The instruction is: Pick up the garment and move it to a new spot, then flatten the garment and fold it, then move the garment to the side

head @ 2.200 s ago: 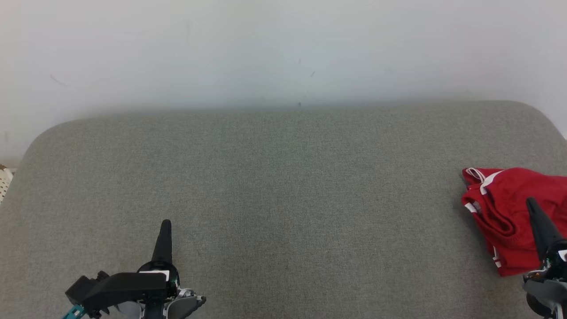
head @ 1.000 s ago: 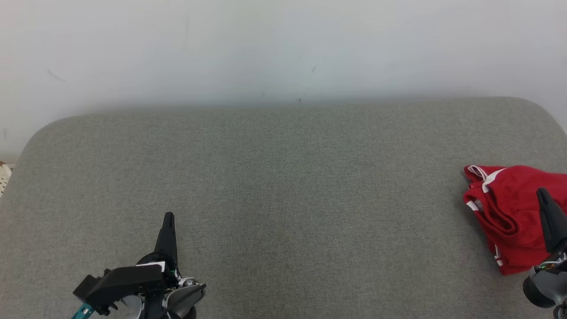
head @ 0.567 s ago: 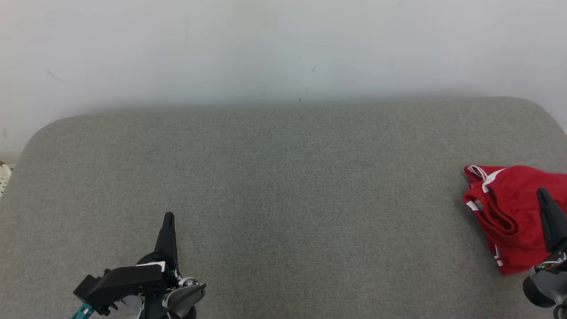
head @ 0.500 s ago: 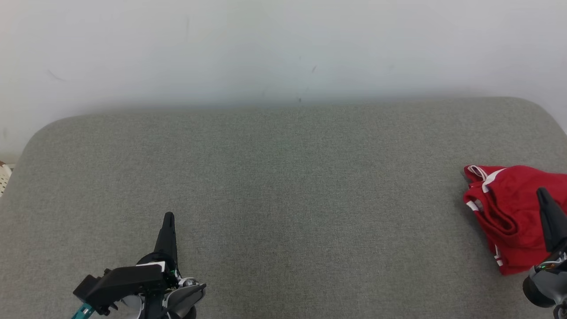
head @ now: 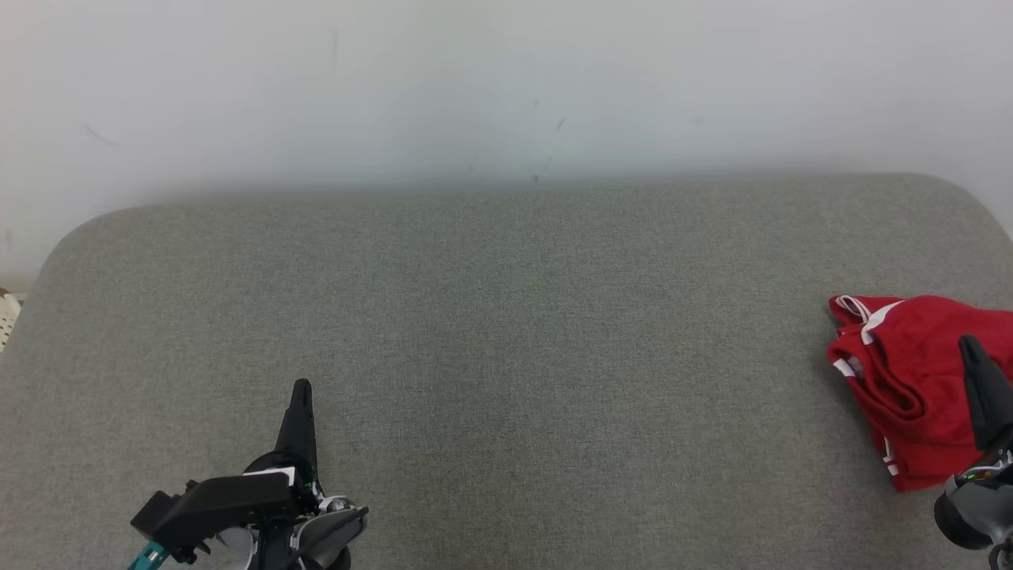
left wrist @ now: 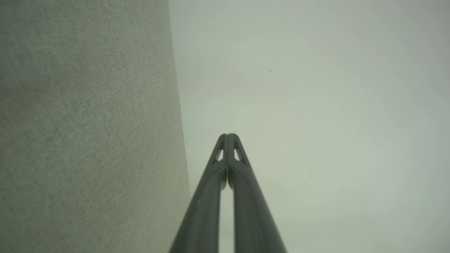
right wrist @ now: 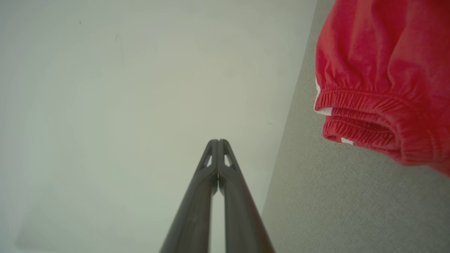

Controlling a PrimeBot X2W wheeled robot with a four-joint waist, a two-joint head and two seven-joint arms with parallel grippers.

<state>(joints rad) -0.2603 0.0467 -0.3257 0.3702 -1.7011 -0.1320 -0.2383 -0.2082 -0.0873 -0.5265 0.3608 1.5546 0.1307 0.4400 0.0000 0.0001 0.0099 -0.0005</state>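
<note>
Red garment (head: 902,376) in a folded bundle beside right tool (head: 967,345)

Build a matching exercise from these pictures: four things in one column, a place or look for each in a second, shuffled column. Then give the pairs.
Column one
1. garment
2. left gripper
3. right gripper
4. padded surface

Column two
A. shut, lower left of the head view
B. red with white trim, folded at the surface's right edge
C. grey fabric, rounded far corners
D. shut, lower right of the head view, overlapping the red cloth

Pairs: 1-B, 2-A, 3-D, 4-C
</note>
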